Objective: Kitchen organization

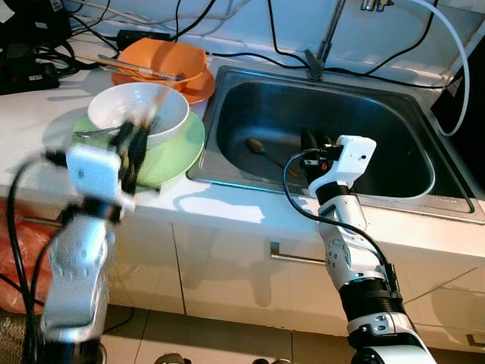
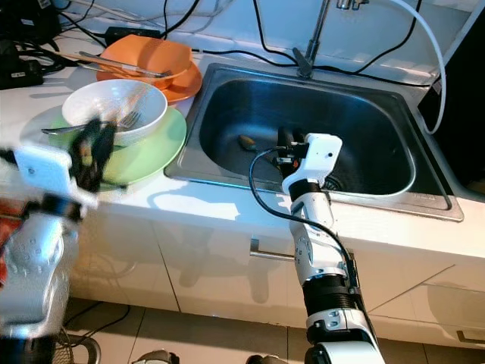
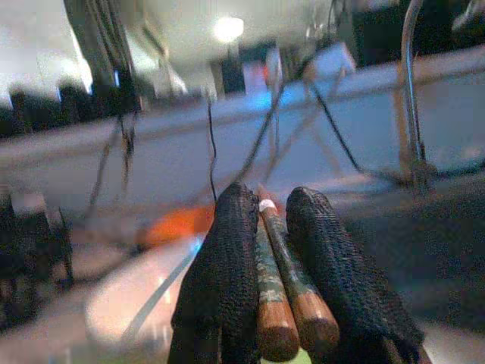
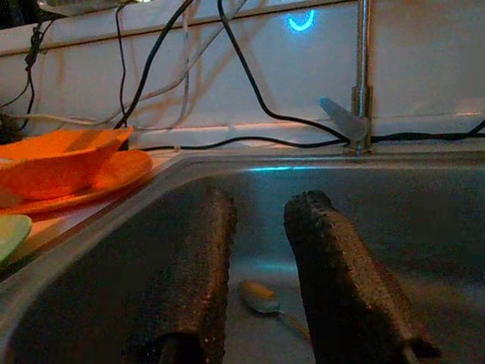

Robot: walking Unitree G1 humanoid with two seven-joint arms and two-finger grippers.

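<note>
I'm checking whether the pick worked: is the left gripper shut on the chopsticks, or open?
Shut. In the left wrist view the left gripper has its black fingers pressed against both sides of the chopsticks.

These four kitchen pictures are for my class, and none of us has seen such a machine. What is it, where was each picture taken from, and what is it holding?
It is a humanoid robot with two silver arms, each ending in a gripper of two black fingers. The two wide pictures come from its head, looking down at a counter and sink. The other two come from cameras on its wrists.

On the counter a white bowl with a fork sits on a green plate; behind them an orange bowl rests on an orange plate. A spoon lies in the sink.

The left gripper is shut on two chopsticks. The right gripper is open over the sink, pointing toward the spoon.
</note>
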